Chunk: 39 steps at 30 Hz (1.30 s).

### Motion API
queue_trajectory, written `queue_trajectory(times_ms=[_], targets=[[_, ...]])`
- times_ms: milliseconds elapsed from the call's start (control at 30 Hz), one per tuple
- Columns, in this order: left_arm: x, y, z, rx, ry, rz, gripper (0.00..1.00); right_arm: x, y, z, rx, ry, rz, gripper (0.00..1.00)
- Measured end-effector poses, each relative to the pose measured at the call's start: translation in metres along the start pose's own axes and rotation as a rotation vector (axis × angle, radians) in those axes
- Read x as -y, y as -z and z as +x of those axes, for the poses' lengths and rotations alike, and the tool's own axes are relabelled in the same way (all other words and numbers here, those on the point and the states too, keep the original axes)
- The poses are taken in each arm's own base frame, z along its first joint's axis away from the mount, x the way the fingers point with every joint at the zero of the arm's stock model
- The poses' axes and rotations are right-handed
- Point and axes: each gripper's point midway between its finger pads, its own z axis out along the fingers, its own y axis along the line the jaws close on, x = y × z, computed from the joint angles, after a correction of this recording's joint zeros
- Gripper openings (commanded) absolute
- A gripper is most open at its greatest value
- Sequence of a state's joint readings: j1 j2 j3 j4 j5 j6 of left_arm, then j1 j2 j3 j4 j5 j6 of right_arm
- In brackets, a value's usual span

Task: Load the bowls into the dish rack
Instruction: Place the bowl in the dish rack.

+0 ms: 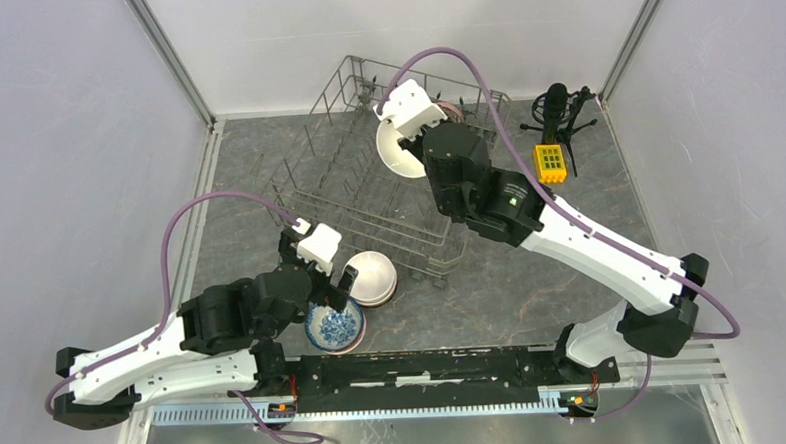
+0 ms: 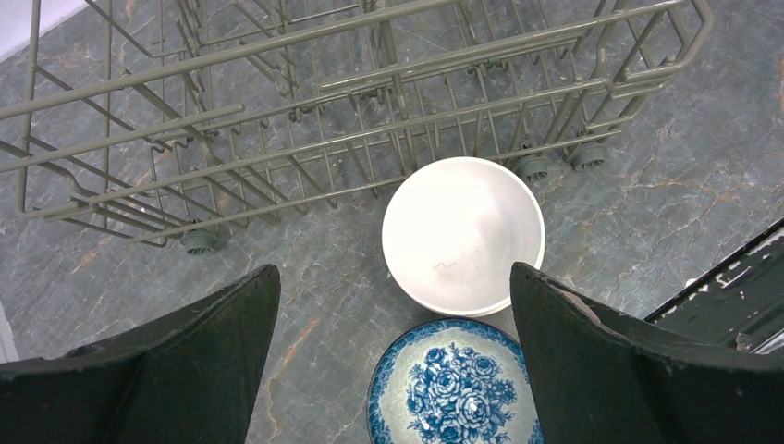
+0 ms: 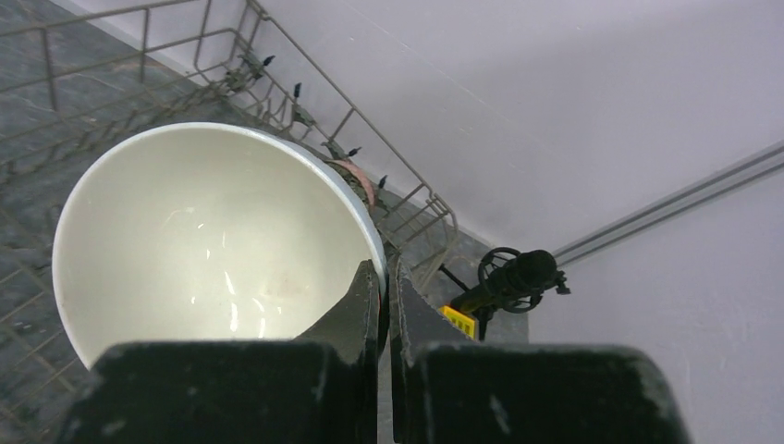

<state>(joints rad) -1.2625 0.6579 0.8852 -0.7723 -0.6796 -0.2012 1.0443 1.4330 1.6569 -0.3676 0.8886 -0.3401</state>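
Noted: grey marbled table [image 1: 492,298], enclosed by pale panels. At its far centre, grey wire dish rack [image 1: 363,208], upright, tines in rows, small feet along the near side.

Right gripper [image 3: 384,277] above the rack's far right part, jaws pinched tight on the rim of a plain white bowl [image 3: 203,240], carried tilted on edge over the tines; contact with the wires not determinable. Just behind that bowl, in the rack's far right corner, a pinkish-brown bowl rim [image 3: 359,178], mostly hidden.

Left gripper [image 2: 393,277] well above the table by the rack's near side, jaws spread wide, nothing between them. Beneath the fingers, blue-and-white bowl [image 2: 453,388] with a rose pattern, upright on the table. Immediately beyond it, second white bowl [image 2: 462,231], upright, just outside the rack; touching or merely adjacent, not determinable.

Right of the rack, black microphone [image 1: 556,110] on a small tripod. Just beside it, yellow block [image 1: 550,162] with dark squares; markings too small to read.
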Motion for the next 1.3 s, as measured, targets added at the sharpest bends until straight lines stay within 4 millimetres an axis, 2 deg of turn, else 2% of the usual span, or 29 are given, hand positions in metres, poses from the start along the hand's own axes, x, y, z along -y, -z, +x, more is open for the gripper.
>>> queue_trajectory(times_ms=[267, 667, 1000, 1300], targets=[[-0.001, 0.002, -0.001, 0.010, 0.008, 0.002, 1.00, 0.007, -0.029, 0.012, -0.035, 0.115, 0.102, 0.00], [-0.001, 0.002, -0.001, 0.010, 0.008, 0.002, 1.00, 0.001, -0.073, 0.062, -0.102, 0.330, 0.178, 0.00], [0.000, 0.001, 0.000, 0.003, 0.002, 0.001, 1.00, -0.013, -0.121, 0.104, -0.168, 0.485, 0.170, 0.00], [0.000, 0.000, 0.000, 0.001, 0.001, 0.000, 1.00, -0.032, -0.151, 0.136, -0.204, 0.565, 0.110, 0.00]])
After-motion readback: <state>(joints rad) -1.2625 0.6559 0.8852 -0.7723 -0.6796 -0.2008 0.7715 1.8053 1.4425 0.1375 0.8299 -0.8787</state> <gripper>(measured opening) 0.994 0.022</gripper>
